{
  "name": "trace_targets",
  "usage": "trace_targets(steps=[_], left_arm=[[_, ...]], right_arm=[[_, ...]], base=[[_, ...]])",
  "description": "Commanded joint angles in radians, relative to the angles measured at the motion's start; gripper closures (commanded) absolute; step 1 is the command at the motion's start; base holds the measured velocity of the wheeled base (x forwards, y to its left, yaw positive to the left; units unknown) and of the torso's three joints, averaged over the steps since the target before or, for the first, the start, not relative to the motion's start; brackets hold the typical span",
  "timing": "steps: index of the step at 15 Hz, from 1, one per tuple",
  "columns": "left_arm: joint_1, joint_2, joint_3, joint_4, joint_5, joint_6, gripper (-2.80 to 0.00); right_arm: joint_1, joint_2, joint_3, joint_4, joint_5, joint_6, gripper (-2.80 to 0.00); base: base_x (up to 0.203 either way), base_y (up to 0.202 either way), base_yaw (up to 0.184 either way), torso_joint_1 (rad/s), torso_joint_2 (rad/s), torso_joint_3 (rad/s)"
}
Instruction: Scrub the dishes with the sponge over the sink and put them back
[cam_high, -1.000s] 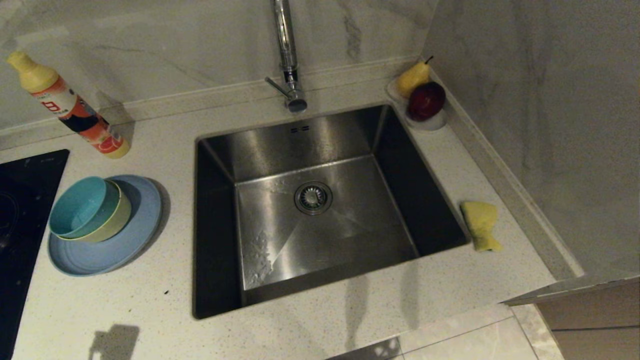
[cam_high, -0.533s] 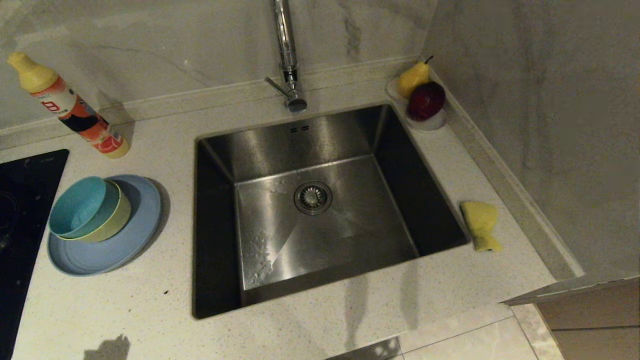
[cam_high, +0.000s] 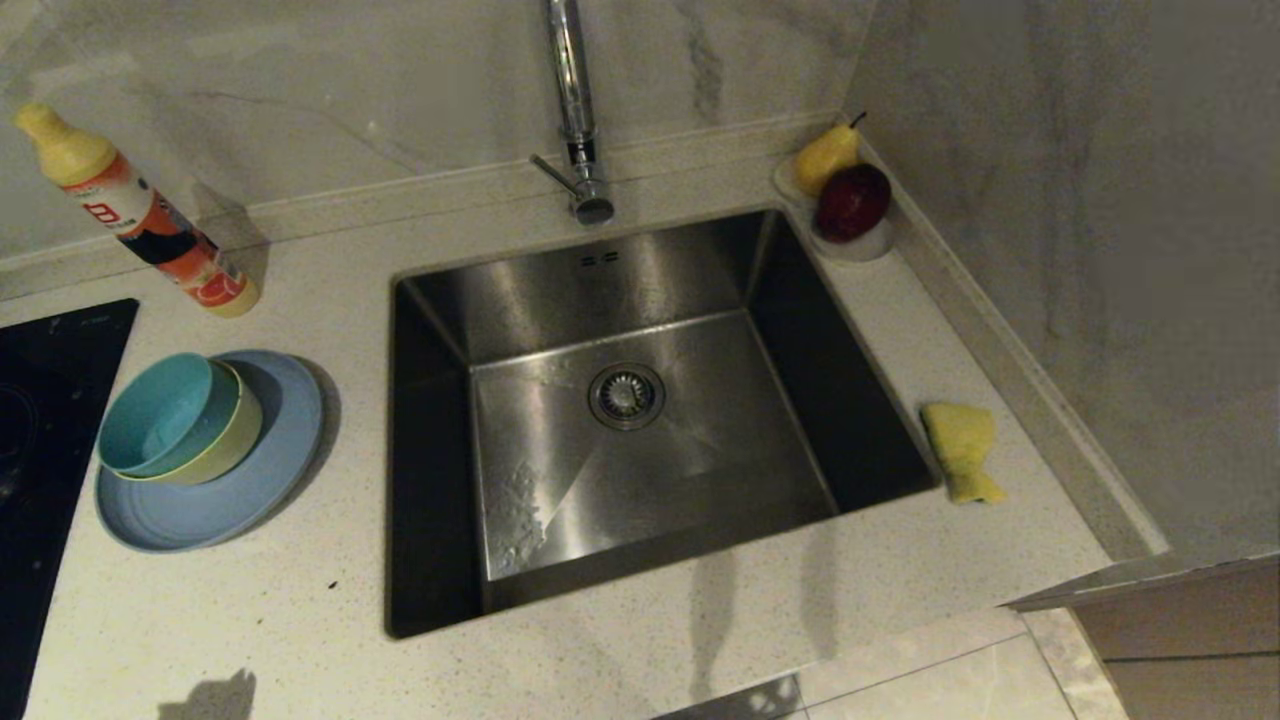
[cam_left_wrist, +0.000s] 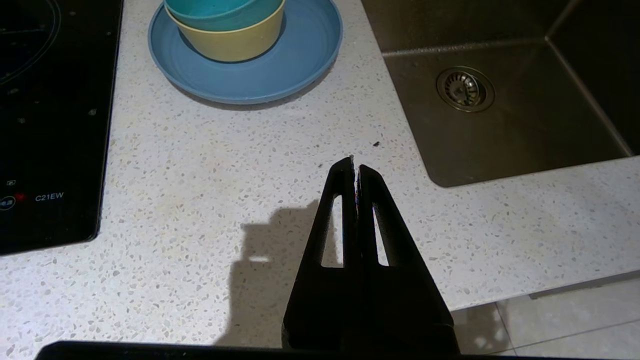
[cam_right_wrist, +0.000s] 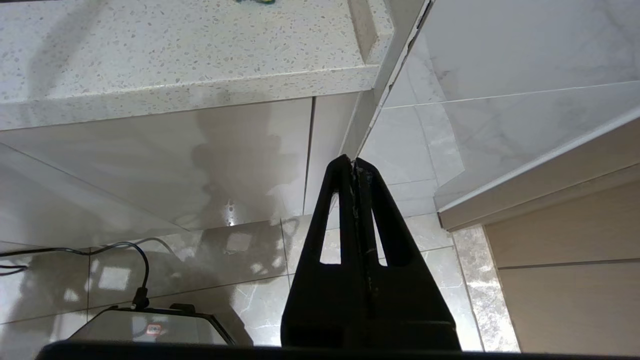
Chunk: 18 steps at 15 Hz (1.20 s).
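Bench (cam_high: 330, 620) of pale speckled stone carries everything here, and the sink (cam_high: 640, 300) is sunk into its middle, with the tap (cam_high: 572, 110) rising from the back edge. Dishes sit as one stack near the bench's left edge, just beside the dark cooktop (cam_high: 50, 400): the slate-blue plate (cam_high: 200, 515) lies flat underneath, the pale-yellow bowl (cam_high: 225, 450) stands on it, and the teal bowl (cam_high: 150, 415) is nested inside the yellow one, both tipped a little toward the left. Sponge (cam_high: 962, 448) lies across the basin from them, on the narrow strip of bench between the sink's right rim and the raised right edge, its long axis running roughly front to back along that strip. So the two things the task needs lie on opposite sides of the sink, and each suits the arm on its own side. Left hand (cam_left_wrist: 355, 167) hovers over the front part of the bench, its fingers pressed together and holding nothing, with the stack straight ahead of it toward the back and the sink's front left corner just off to its side; it looks the nearer one to the dishes. Right hand (cam_right_wrist: 354, 161), likewise pressed together and empty, hangs above bench height, out past the bench's front right corner, facing the cabinet front, so by my reading it must move back in over the bench before it can reach the sponge.
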Motion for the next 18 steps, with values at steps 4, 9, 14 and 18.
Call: trace_targets(steps=[4,9,14,18], left_arm=[[0.0,0.003,0.04,-0.001,0.0,-0.002,0.0],[0.0,0.003,0.04,-0.001,0.0,-0.002,0.0],[0.0,0.003,0.04,-0.001,0.0,-0.002,0.0],[0.0,0.003,0.04,-0.001,0.0,-0.002,0.0]], right_arm=[[0.001,-0.002,0.0,-0.001,0.003,-0.008,0.0],[0.001,-0.002,-0.001,0.001,0.004,0.004,0.0],[0.001,0.0,-0.001,0.001,0.003,0.008,0.0],[0.001,0.0,-0.001,0.001,0.001,0.027,0.0]], base=[[0.0,0.0,0.0,0.0,0.0,0.0],[0.0,0.0,0.0,0.0,0.0,0.0],[0.0,0.0,0.0,0.0,0.0,0.0],[0.0,0.0,0.0,0.0,0.0,0.0]])
